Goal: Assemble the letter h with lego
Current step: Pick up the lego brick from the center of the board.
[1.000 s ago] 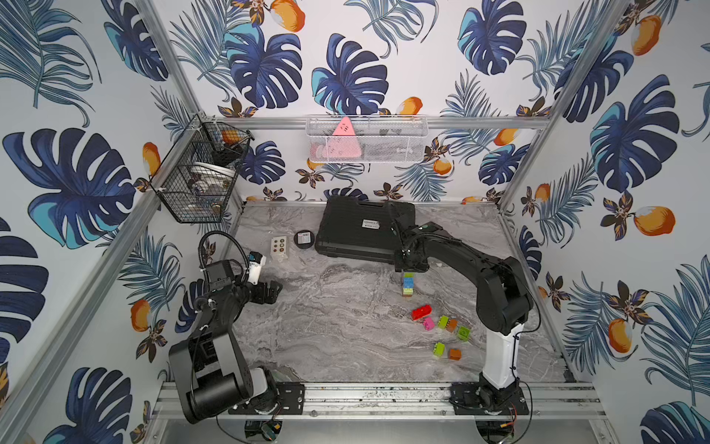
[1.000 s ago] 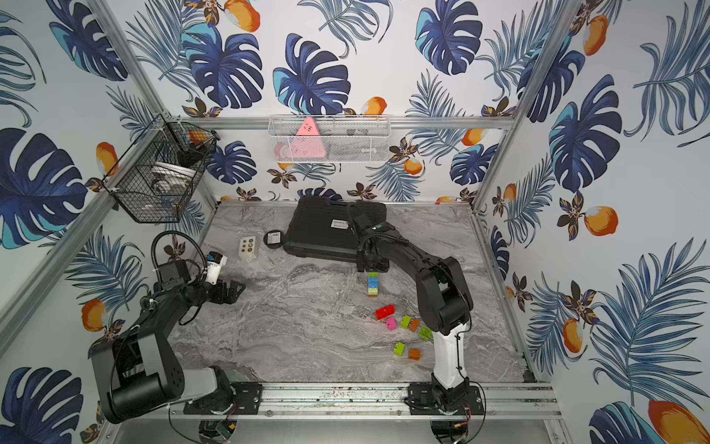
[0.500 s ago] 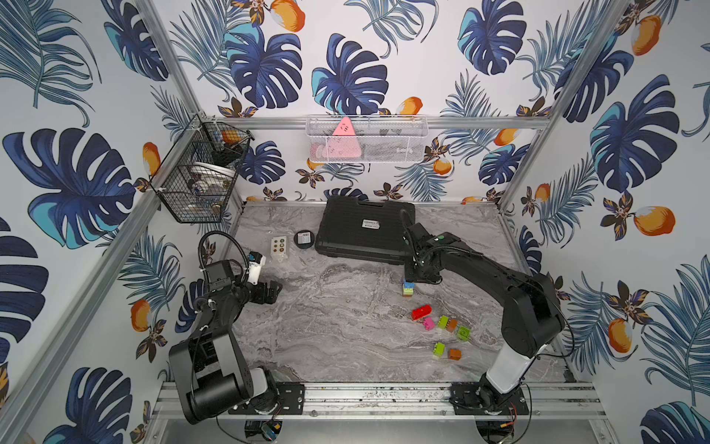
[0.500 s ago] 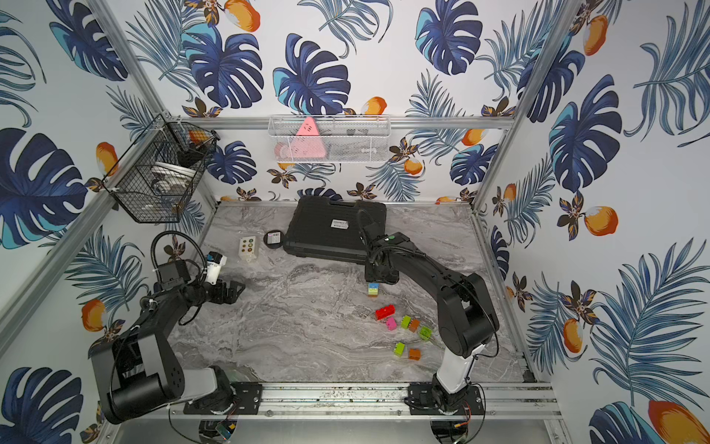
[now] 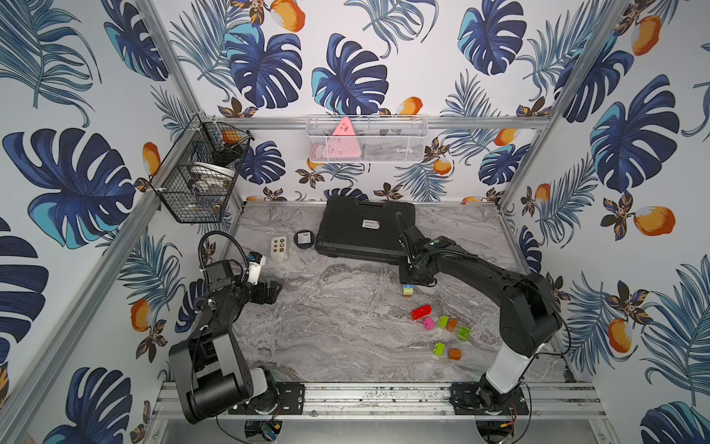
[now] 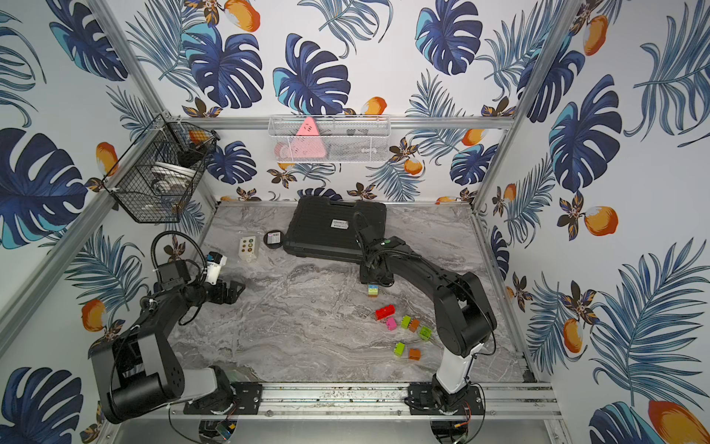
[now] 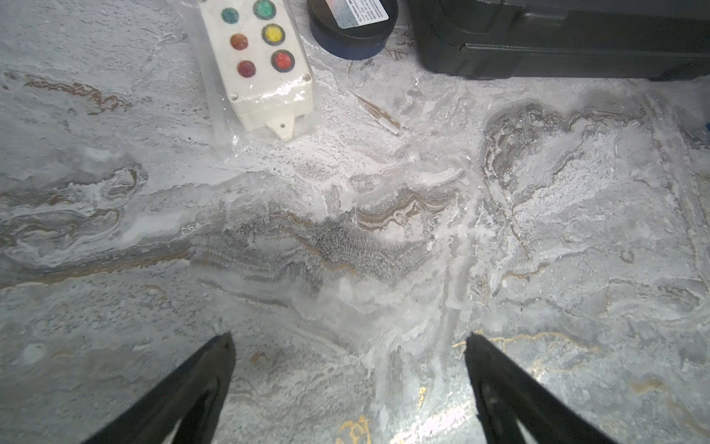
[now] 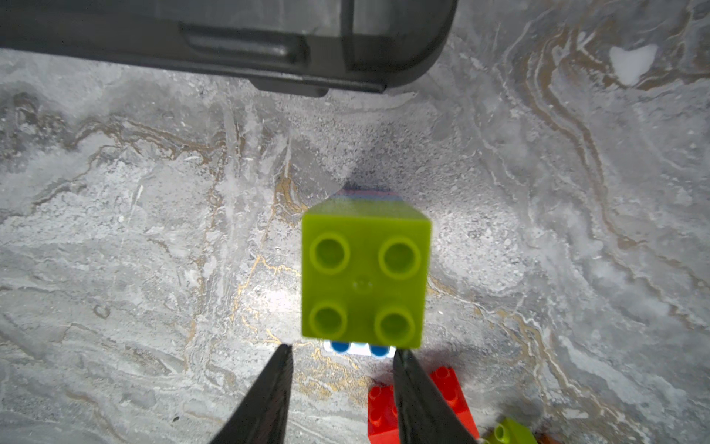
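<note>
Top views: R gripper [image 5: 413, 278] hangs low over a short brick tower [image 5: 407, 291] standing on the marble table [image 5: 338, 346], just in front of a black case [image 5: 361, 230]. Seven loose bricks [image 5: 443, 322], incl. a red brick [image 5: 421, 312], lie nearer the R arm's base. L gripper [image 5: 269, 294] sits well apart at the opposite side, near a white button box [image 5: 279, 246]. L wrist view: L fingers [image 7: 192, 396] splayed wide, nothing btwn them, bare marble below, so no steadying hand on offer. R wrist view: lime top brick [image 8: 365, 276], studs up, caps the tower. R fingers [image 8: 269, 399] are part-way apart & empty, tips just short of its near edge. A blue-studded piece [image 8: 359, 349] shows in the gap; joined to the tower or not, can't tell. Red brick lies just beside one finger. Risks, as I judge: tower is narrow & unbraced, so a sideways nudge from a fingertip could topple it. An off-centre press could leave the top brick half-seated or split lower joints. A low sweep could scatter the red brick. The case close behind leaves little room to retreat.
</note>
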Robot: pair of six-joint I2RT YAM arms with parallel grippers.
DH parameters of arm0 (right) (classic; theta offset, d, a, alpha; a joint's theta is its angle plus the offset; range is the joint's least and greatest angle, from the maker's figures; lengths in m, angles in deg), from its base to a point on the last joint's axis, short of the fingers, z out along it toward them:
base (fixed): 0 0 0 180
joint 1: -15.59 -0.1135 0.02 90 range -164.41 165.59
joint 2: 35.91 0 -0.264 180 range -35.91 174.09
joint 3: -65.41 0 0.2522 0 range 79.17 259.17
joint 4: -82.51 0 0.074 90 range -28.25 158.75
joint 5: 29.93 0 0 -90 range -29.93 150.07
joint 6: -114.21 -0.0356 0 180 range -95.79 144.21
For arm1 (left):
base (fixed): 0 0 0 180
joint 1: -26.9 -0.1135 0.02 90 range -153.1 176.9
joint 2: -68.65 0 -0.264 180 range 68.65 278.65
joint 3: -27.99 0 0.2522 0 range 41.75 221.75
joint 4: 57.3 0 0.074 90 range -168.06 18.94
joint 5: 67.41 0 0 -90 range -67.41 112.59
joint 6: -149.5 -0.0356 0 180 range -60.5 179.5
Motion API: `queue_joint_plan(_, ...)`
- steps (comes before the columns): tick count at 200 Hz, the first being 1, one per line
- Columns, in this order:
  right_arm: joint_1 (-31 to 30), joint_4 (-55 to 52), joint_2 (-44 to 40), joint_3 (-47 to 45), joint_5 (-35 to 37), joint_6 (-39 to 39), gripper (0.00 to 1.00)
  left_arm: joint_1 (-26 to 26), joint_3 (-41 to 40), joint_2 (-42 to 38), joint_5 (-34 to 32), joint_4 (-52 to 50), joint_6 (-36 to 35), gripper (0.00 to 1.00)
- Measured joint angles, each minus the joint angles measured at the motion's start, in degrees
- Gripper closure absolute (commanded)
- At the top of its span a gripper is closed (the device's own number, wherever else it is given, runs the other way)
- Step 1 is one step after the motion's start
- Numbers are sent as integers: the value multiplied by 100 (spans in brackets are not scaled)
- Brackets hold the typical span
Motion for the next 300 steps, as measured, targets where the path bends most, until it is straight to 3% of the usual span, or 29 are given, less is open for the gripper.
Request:
queue_joint_plan(53, -52, 0, 55, -35, 162, -37, 51, 0, 0, 2, 0, 0, 0, 1)
queue_joint_plan(217, -66, 214, 404, 20, 387, 28, 67, -9, -4, 2, 0, -17, -2, 1)
queue_joint_plan(300, -70, 304, 369, -74, 354, 81, 68, -11, -4, 2, 0, -22, -2, 1)
